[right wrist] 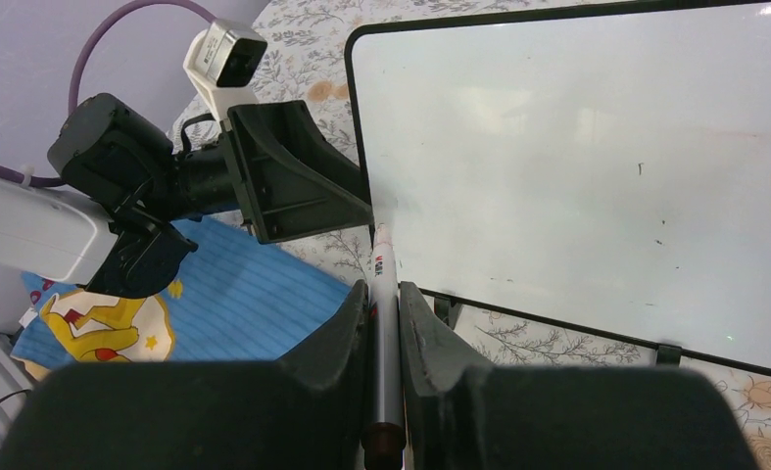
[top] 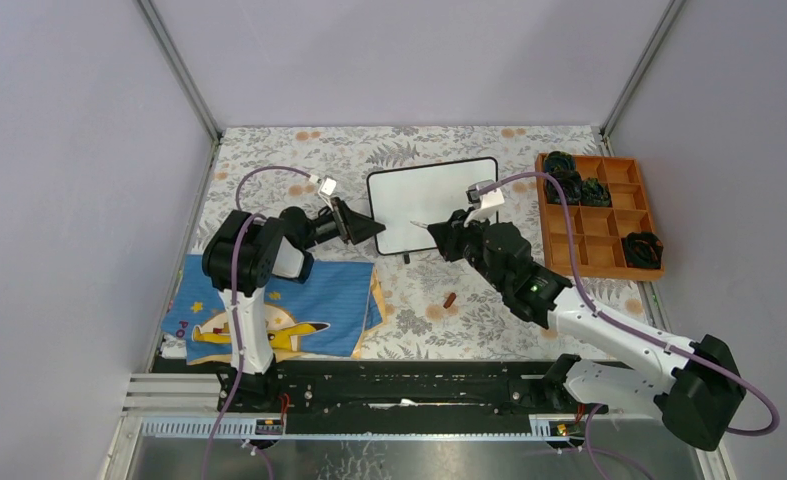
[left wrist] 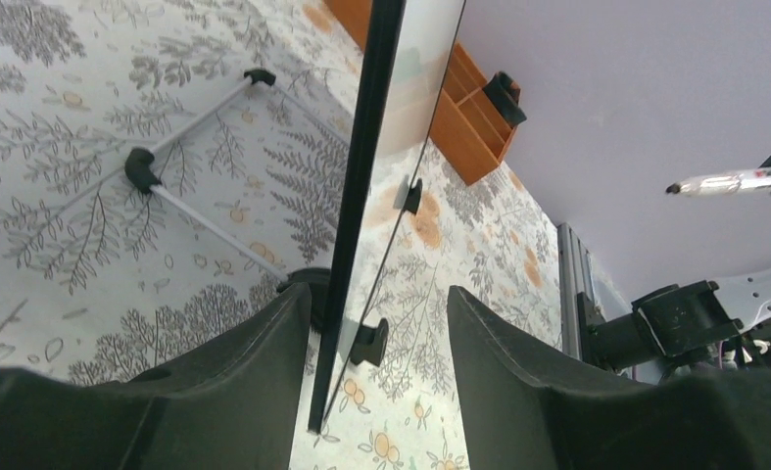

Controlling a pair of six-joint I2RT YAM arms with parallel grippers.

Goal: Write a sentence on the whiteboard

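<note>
**Whiteboard lies crosswise, marker aimed at its left rim**

Nearest, the left arm rises from its base and folds at the elbow. Its forearm runs level and rightward toward the whiteboard (top: 432, 205). The right arm stretches long and low from the near right, diagonally to the far left, with its tool over the whiteboard's near-right part.

A blue cloth (top: 299, 305) lies off the whiteboard's near-left corner. A small reddish piece (top: 450, 299) lies on the floral surface (top: 489, 320), near of the near edge.

The right tool (right wrist: 383, 289) is clamped tight on a marker (right wrist: 380, 257). The marker's long axis runs straight out between the fingers, and its tip points at the whiteboard's left rim by the near-left corner.

The left tool (left wrist: 379, 313) stands open astride the left rim, one finger on each side, and its right finger is clearly apart from the rim.

The whiteboard sits mid-surface with its long axis left to right, the right end slightly farther away. Its face is plain white with a few tiny specks. An orange tray (top: 601, 222) lies just right of it.
</note>
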